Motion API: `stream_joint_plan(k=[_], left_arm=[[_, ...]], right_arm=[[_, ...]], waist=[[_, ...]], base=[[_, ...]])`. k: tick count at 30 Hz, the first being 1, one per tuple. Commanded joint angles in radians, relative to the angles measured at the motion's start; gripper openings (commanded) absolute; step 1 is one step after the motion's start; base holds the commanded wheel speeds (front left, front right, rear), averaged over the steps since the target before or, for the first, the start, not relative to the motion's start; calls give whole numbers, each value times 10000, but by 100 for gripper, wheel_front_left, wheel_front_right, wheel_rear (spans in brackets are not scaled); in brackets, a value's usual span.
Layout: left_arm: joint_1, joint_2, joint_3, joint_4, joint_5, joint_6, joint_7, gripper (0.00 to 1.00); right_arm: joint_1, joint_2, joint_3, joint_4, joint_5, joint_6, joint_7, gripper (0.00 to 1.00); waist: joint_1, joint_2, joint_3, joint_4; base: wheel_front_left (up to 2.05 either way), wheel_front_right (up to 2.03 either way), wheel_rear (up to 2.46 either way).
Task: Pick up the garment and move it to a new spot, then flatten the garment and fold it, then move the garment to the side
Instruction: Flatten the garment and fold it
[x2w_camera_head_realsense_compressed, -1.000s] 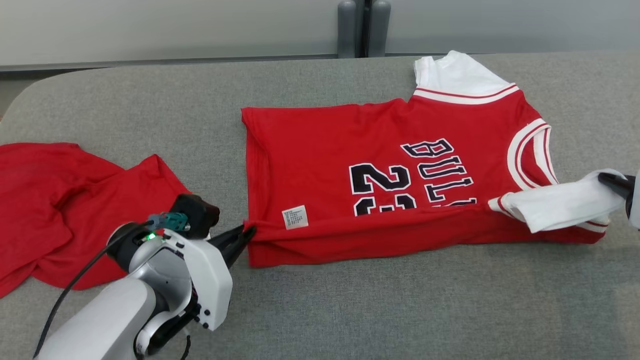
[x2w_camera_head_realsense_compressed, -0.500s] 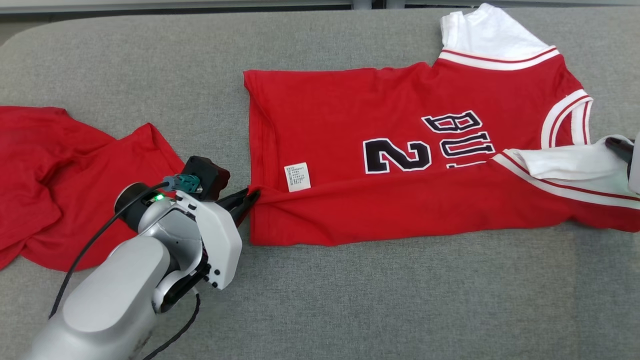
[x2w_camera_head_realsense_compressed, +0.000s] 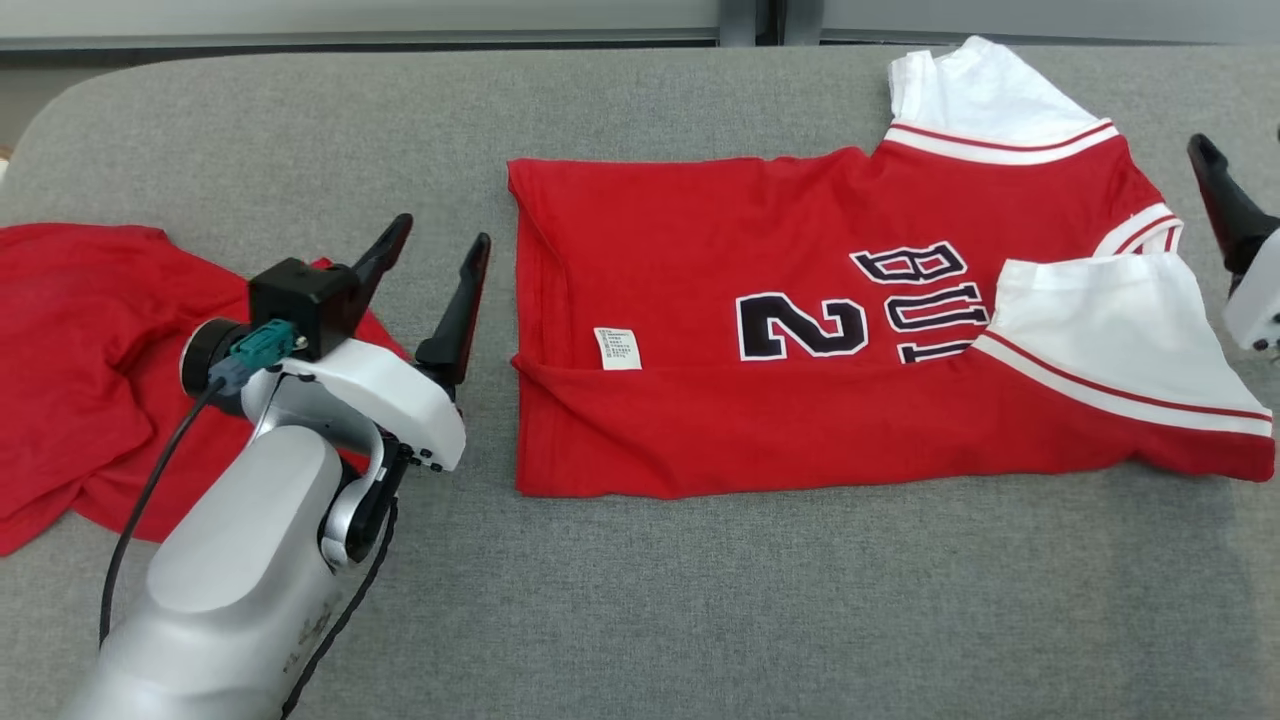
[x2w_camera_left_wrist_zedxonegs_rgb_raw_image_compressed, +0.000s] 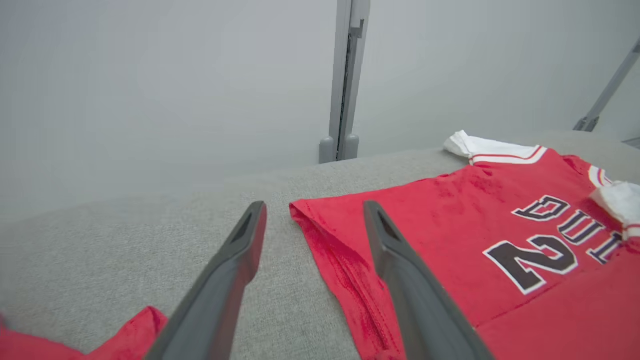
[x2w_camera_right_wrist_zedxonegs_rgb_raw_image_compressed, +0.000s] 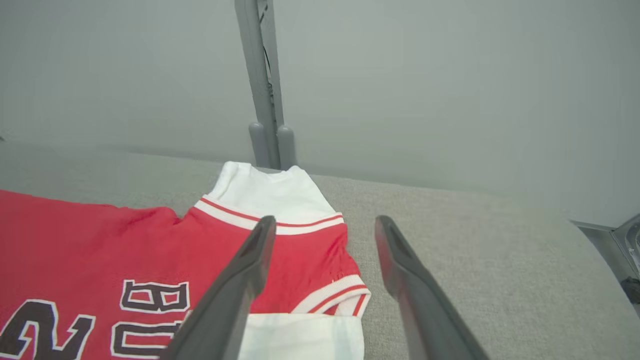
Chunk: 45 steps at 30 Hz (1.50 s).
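Left claw: jaws spread wide, grasping nothing, set over the worktop between the spare red cloth and the hem of the jersey. A strip of bare grey surface separates it from the hem. In the left wrist view one finger crosses the jersey beside the hem in the picture; whether it touches there cannot be told.

Right claw: jaws likewise spread and empty. In the right wrist view one finger lies across the jersey's shoulder and the other across bare worktop. The head view shows a single dark finger of it at the right side, just beyond the collar end.

Jersey: red, trimmed in white, lying flat on the right half of the worktop. The hem faces left and the collar faces right. Its near long edge is folded up over the body, hiding the lower part of the black number and lettering. A white label sits just above the fold, near the hem. The far sleeve, white, reaches towards the far edge. The near sleeve, white, reaches from the folded strip over the jersey's shoulder.

Spare red cloth: crumpled, at the worktop's left edge, partly behind the left arm.

Post: grey, upright, behind the far edge.
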Motion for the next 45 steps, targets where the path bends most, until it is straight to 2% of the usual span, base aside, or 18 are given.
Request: stream_joint_plan(k=[1,6,8,10,13,17,21,29,38,45], left_arm=[[260,-82,302,100,-164,162,-402,100],[988,-497,1252,-349,-410,380,-881,100],[1382,-709,2017,-1005,-204,490,-889,100],[2022,-979,2700,-1626,144,541,-882,100],[2868,-1438,3722,-2484,797,422,-872,100],[3932,-2057,4490,-3120,1890,48,-869,100],[4603,-2394,4920,-3170,2678,-145,-872,100],[5551,-2529,5283,-3486,2759,-333,-872,100],[5839,-2521,4735,-3161,3044,-107,-872,100],[5460,-2525,4017,-1470,3407,275,-872,100]], right_arm=[[283,9,207,-113,-91,-13,-1013,100],[944,360,188,-321,-389,-11,-3886,100],[1308,493,123,-439,-693,-11,-4850,100],[1685,705,-22,-571,-1005,-11,-5611,100],[2326,1145,-264,-908,-1492,-11,-6126,100],[3327,1784,-787,-1552,-2161,-13,-6299,100],[4460,2579,-1355,-2584,-2840,-13,-6304,100],[5822,3599,-1867,-3337,-3462,-13,-6309,100],[6023,3894,-1958,-3537,-3736,-13,-6311,100],[5887,3857,-1942,-3576,-3678,-13,-6312,100]], waist=[[0,0,-310,-17],[0,0,-960,-63],[0,0,-1192,-96],[0,0,-1392,-149],[0,0,-1634,-234],[0,0,-1869,-297],[0,0,-2023,-387],[0,0,-2032,-528],[0,0,-1829,-600],[0,0,-1737,-742]], base=[[0,0,0],[0,0,0],[0,0,0],[0,0,0],[0,0,0],[0,0,0],[0,0,0],[0,0,0],[0,0,0],[0,0,0]])
